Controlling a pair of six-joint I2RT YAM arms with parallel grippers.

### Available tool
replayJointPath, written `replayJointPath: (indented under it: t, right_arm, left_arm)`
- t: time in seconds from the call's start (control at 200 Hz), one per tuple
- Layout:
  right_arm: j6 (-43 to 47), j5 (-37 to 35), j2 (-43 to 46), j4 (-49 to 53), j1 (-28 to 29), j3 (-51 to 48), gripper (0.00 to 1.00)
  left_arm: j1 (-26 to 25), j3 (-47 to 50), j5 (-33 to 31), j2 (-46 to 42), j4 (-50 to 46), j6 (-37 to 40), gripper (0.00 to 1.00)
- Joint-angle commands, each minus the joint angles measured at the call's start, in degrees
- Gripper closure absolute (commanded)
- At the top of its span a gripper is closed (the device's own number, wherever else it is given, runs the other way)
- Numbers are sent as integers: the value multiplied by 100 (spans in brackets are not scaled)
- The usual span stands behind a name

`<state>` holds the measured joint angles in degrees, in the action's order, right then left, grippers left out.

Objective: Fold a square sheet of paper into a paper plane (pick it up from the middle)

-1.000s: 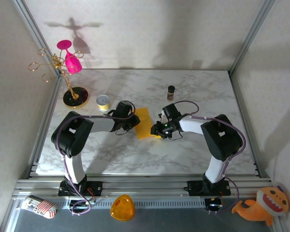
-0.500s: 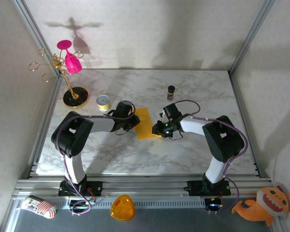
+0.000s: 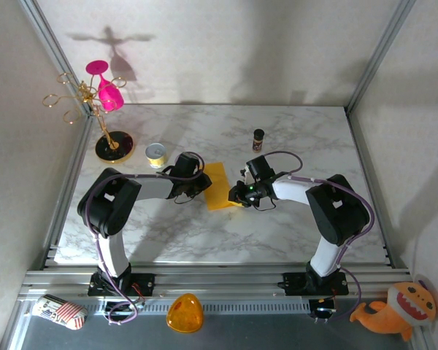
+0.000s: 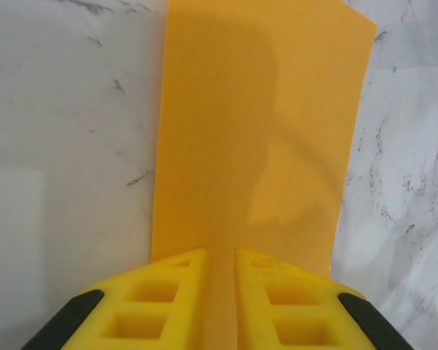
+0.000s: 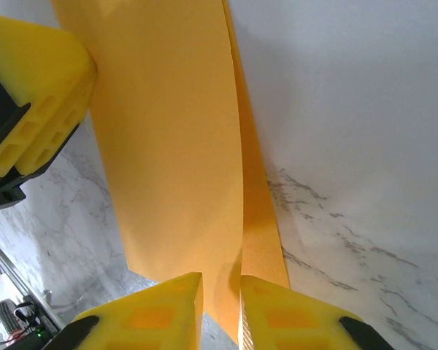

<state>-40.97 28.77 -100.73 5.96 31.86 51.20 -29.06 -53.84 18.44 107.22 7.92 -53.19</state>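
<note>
Marble-look desk (image 3: 204,240), white with thin grey veins, sits inside plain white walls framed by aluminium rails (image 3: 204,281). Near its middle lies the orange-yellow paper sheet (image 3: 219,181), thin and matte, folded into a long flat band with straight edges. The left claw (image 4: 220,257), with blocky yellow fingers and hollow cells, is slightly open over the sheet. The right claw (image 5: 220,283) is closing on the doubled edge from the other side. Toward the far left corner stands a gold wire rack (image 3: 114,146) holding a pink glass (image 3: 109,95), with a small yellow round tin (image 3: 155,153) beside it.
</note>
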Motion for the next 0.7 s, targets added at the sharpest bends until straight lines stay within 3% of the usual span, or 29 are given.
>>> replayJointPath:
  t: [0.0,0.295,0.411,0.591,0.691]
  right_arm:
    - [-236,109,-138,-209,-37,-38,81]
    - [-281,-50,-218,-132,-56,70,86]
    - [-281,-134,-137,-86,-63,23,94]
    - [-447,-415,291,-24,-83,-280,100]
    - [-728,-515,676,-151,-87,-601,100]
  left_arm:
    - [5,128,-91,163,-247,-3,83]
    - [5,34,-13,138,-260,129,83]
    - [5,-27,78,57,-190,293,82]
    - [-45,137,187,-639,372,273,74]
    - [-167,479,295,-907,1033,-154,73]
